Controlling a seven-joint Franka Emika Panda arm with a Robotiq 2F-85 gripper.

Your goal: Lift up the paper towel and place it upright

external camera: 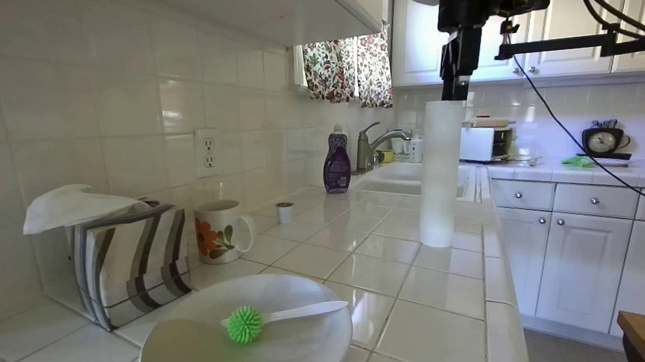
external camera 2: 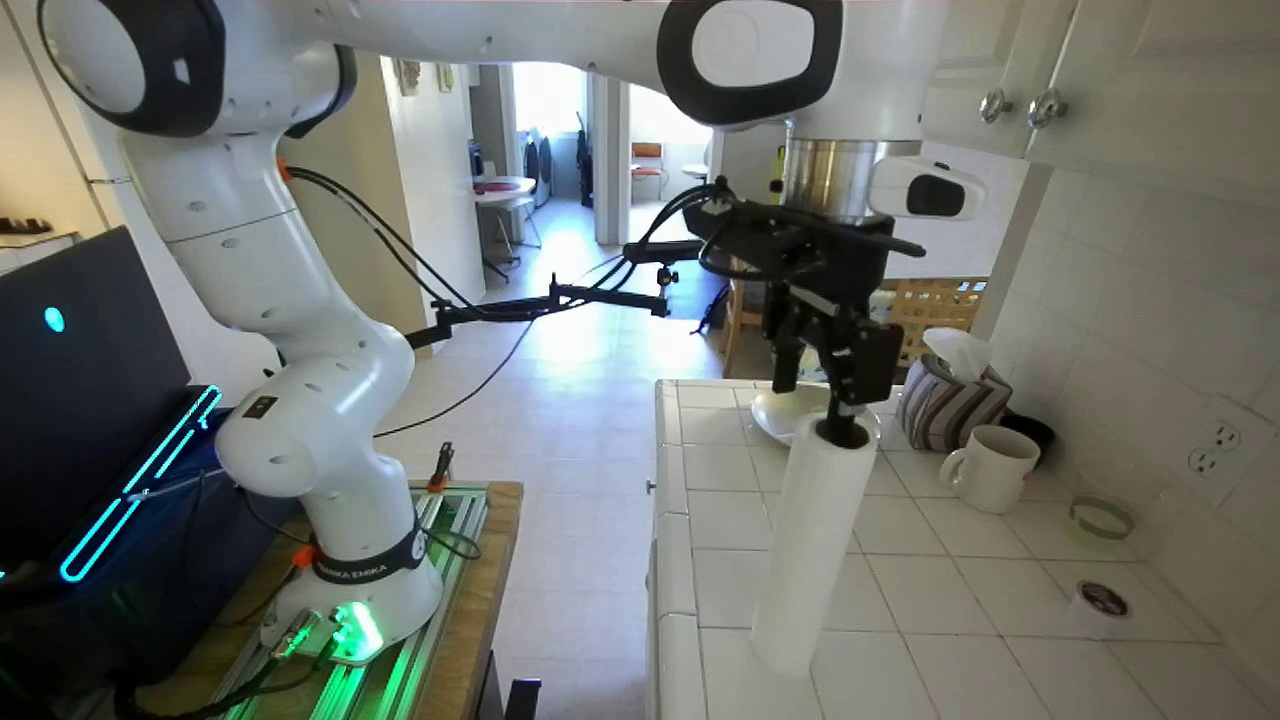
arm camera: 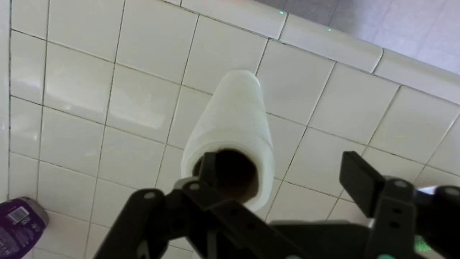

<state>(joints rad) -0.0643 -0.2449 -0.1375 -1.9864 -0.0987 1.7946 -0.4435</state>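
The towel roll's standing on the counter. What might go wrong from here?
Sideways travel may tip the paper towel roll: one finger sits inside its core.
Closing the open end effector could pinch the roll's side and drag it, since the other finger is outside.
The counter edge is close by, so a toppled roll might go over it.
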